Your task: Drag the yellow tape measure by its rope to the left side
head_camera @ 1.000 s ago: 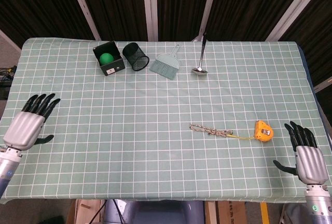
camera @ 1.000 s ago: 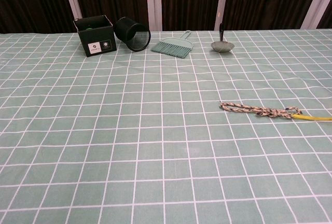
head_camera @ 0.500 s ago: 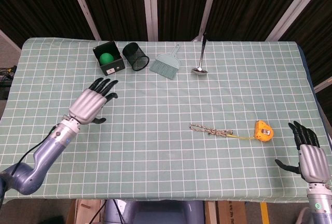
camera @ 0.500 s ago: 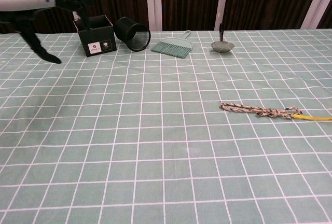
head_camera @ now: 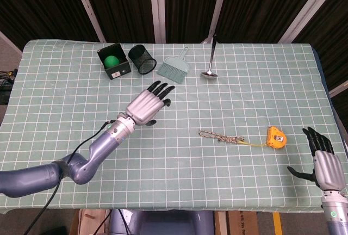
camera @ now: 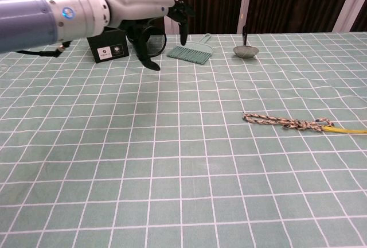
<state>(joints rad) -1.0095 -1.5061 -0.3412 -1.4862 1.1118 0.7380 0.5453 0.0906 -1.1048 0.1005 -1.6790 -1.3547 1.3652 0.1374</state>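
The table (head_camera: 65, 82), covered by a green checked cloth, is reached across by the left arm, whose left hand (head_camera: 148, 104) is held above the cloth with its fingers spread and nothing grasped. Beyond that hand's fingertips, near the table's far edge, a black box (head_camera: 114, 63) with a green ball (head_camera: 111, 61) in it, a black mesh cup (head_camera: 143, 59) lying on its side, a small dustpan brush (head_camera: 174, 68) and a ladle (head_camera: 210, 63) are set in a row. The right hand (head_camera: 324, 164) is seen at the near right corner of the table, likewise open with fingers apart and nothing in it. Just to its left, apart from it, the yellow tape measure (head_camera: 275, 137) is found lying on the cloth. Its rope (head_camera: 220, 136) is stretched flat from the case toward the left hand and is ended well short of it, to that hand's right, untouched by either hand.
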